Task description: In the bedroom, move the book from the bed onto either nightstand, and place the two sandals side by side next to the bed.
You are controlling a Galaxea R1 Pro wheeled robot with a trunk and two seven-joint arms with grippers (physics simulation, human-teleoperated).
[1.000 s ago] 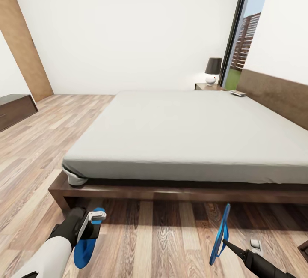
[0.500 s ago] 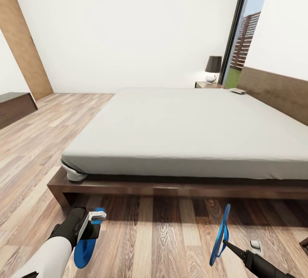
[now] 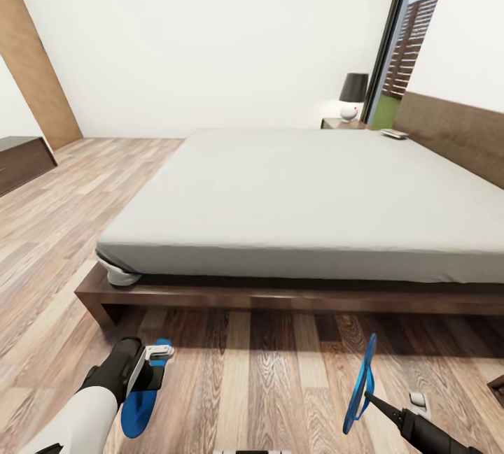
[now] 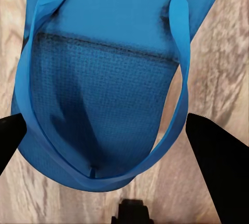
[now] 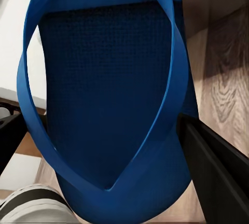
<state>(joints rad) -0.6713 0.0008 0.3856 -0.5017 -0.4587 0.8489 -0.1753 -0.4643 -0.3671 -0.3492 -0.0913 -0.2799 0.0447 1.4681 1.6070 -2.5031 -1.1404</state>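
The bed (image 3: 301, 195) with its off-white mattress and dark frame spans the head view. A small book (image 3: 394, 133) lies on its far right corner by the headboard. Just beyond stands a nightstand (image 3: 339, 122). My left gripper (image 3: 152, 369) is shut on a blue sandal (image 3: 138, 401), held low over the floor near the bed's front left corner. In the left wrist view that sandal (image 4: 111, 79) sits between the dark fingers (image 4: 215, 156). My right gripper (image 3: 381, 401) is shut on the second blue sandal (image 3: 362, 384), which stands on edge. In the right wrist view this sandal (image 5: 109, 89) is close up.
A black-shaded lamp (image 3: 352, 94) stands on the nightstand beside the tall window (image 3: 406, 41). A dark dresser (image 3: 21, 160) and a brown door (image 3: 31, 62) are at the left. Wood plank floor (image 3: 266, 377) runs along the bed's front. A dark furniture corner (image 3: 498, 387) shows at the right edge.
The whole picture has shifted a little, so the camera has moved; the bed sits slightly higher in the view. Both grippers hold their sandals in the same pose.
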